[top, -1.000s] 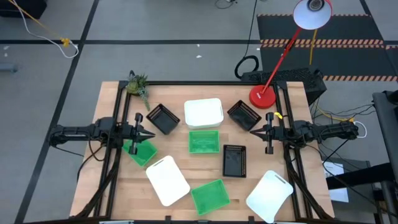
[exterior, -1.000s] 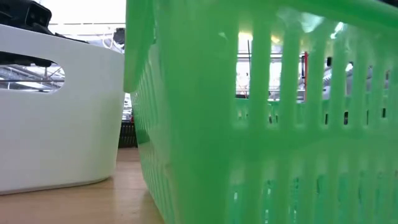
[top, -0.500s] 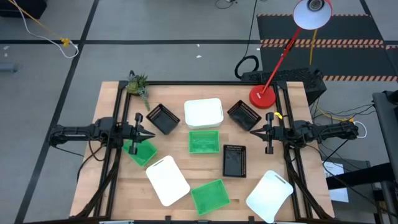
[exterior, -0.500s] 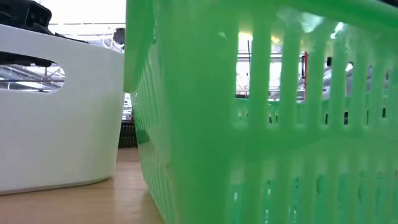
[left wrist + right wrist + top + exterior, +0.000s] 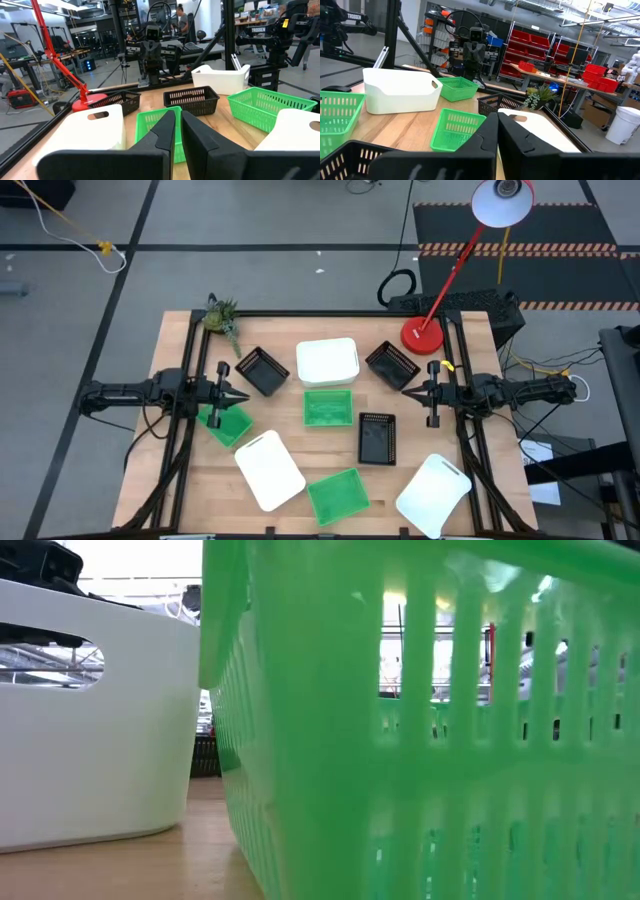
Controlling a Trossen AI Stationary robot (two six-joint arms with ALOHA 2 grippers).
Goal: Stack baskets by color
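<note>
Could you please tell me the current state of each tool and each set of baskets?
Left tool, shut, holding nothing.
Right tool, shut, holding nothing.
White baskets, none stacked.
Green baskets, none stacked.
Black baskets, none stacked.

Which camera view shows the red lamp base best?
The high view: the lamp base shows whole, at the table's far right corner. The left wrist view shows it from the side, partly hidden. The low and right wrist views do not show it.
</note>
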